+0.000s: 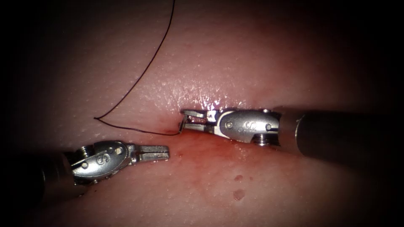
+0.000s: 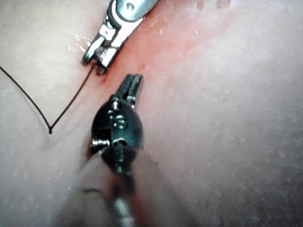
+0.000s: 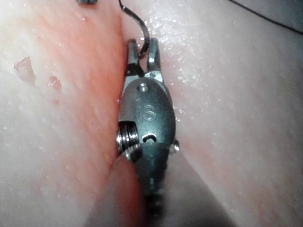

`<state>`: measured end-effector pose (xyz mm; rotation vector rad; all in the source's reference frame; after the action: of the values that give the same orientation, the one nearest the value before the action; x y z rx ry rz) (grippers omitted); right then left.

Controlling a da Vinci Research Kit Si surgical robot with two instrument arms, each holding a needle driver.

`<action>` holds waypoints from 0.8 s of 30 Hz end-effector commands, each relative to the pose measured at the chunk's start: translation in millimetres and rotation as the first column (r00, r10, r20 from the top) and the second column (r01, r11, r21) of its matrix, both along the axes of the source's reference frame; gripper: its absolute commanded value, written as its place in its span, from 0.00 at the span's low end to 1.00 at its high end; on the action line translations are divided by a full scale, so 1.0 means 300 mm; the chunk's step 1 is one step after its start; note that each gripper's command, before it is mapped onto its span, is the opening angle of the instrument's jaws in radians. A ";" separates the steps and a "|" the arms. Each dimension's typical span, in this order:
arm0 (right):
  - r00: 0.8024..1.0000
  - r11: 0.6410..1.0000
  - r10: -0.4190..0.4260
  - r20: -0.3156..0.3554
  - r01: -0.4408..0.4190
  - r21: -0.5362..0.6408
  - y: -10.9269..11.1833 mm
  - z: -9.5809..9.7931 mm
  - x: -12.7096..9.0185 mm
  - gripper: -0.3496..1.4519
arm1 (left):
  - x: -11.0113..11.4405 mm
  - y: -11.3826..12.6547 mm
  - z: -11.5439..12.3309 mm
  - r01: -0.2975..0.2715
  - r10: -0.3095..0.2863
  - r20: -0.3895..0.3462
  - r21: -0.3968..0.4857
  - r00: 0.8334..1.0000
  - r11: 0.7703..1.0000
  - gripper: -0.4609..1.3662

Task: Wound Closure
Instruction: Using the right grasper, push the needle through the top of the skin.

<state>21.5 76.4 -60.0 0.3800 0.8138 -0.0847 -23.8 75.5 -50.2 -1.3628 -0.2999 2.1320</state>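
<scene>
My right tool [image 1: 184, 122] lies along the red, wet cut [image 1: 210, 103] in the tissue [image 1: 261, 59], jaws open. A short dark piece of the curved needle [image 1: 182, 125] stands across its tips at the cut's left end; the rest of the needle is hidden. In the right wrist view the needle [image 3: 142, 29] curves between the parted jaws of the right tool [image 3: 142, 47]. Black thread [image 1: 139, 80] runs left from the needle, bends sharply and climbs out of view. My left tool [image 1: 166, 152] sits lower left of the cut, shut and holding nothing. The left wrist view shows the left tool [image 2: 134, 80], the right tool [image 2: 94, 59] beyond it and the thread [image 2: 71, 101].
Red fluid stains the tissue around the cut, with two small drops [image 1: 239, 194] below the right tool's shaft. The drops [image 3: 23, 66] also show in the right wrist view. The thread's sharp bend [image 1: 95, 118] rests on the tissue above the left tool.
</scene>
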 end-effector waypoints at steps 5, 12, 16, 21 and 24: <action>0.988 0.997 0.071 -0.134 -0.073 -0.012 0.0093 -0.0105 0.0007 0.28 | -0.0011 0.0007 0.0002 0.007 -0.007 0.016 -0.010 1.000 1.000 0.06; 0.952 0.984 0.086 -0.293 -0.127 -0.125 0.0180 -0.0265 0.0049 0.80 | -0.0020 0.0048 -0.0004 0.037 -0.035 0.050 -0.047 0.998 0.998 0.06; 0.932 0.969 0.060 -0.357 -0.140 -0.202 0.0206 -0.0355 0.0078 0.81 | -0.0033 0.0057 0.0009 0.045 -0.043 0.052 -0.048 0.998 0.998 0.06; 0.925 0.954 0.016 -0.379 -0.127 -0.270 0.0229 -0.0455 0.0120 0.75 | -0.0036 0.0058 0.0041 0.046 -0.044 0.044 -0.058 0.998 0.997 0.06; 0.925 0.940 0.000 -0.379 -0.129 -0.316 0.0253 -0.0488 0.0135 0.74 | -0.0036 0.0048 0.0058 0.034 -0.033 0.027 -0.042 0.999 0.999 0.06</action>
<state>25.7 84.4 -75.1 -0.0020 1.1678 -0.2384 -24.9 76.8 -48.2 -1.4056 -0.2375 2.1063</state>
